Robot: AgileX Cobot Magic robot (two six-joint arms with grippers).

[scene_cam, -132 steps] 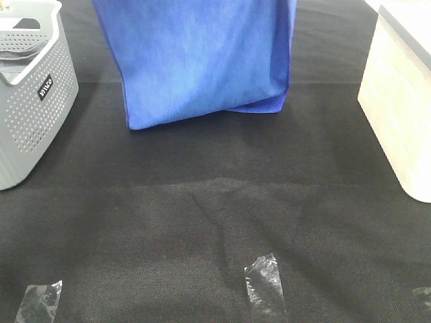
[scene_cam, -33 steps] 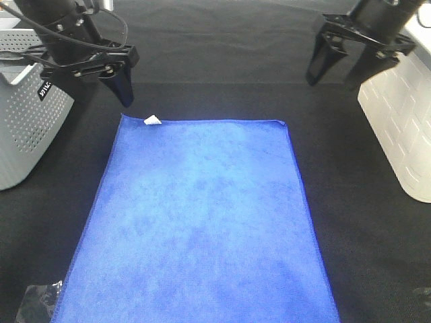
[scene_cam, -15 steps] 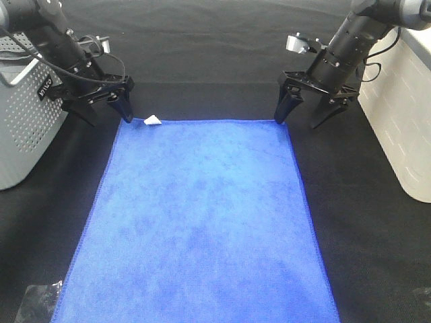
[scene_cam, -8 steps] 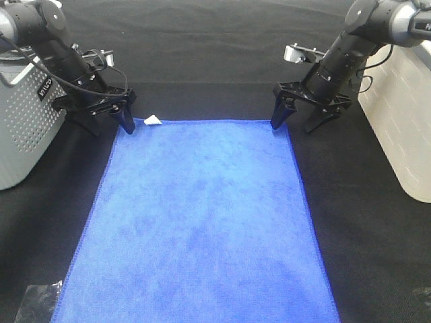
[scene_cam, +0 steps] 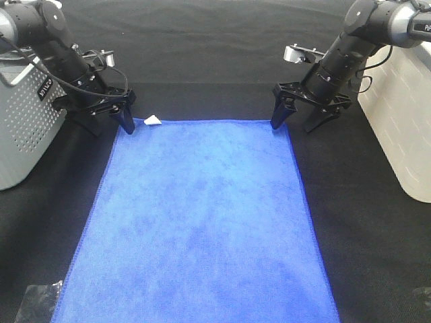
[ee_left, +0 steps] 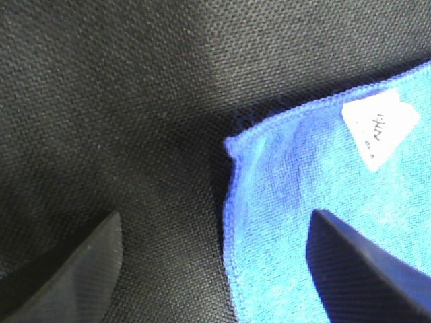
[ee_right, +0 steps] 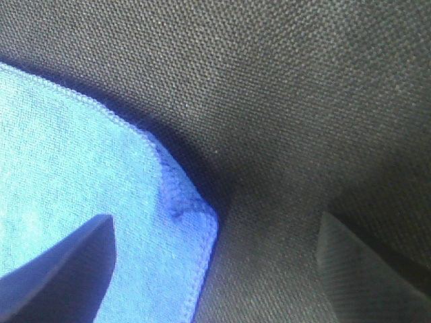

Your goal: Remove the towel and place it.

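Where towel [scene_cam: 202, 222] lies flat, left gripper [scene_cam: 109, 128] straddles corner; right gripper [scene_cam: 293, 126] likewise.

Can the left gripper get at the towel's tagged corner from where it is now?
Likely yes. The left gripper is open with its fingers either side of the towel corner, and nothing else lies between them. The white tag sits close by.

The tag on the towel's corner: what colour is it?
The tag is white with dark lettering; clearest in the left wrist view.
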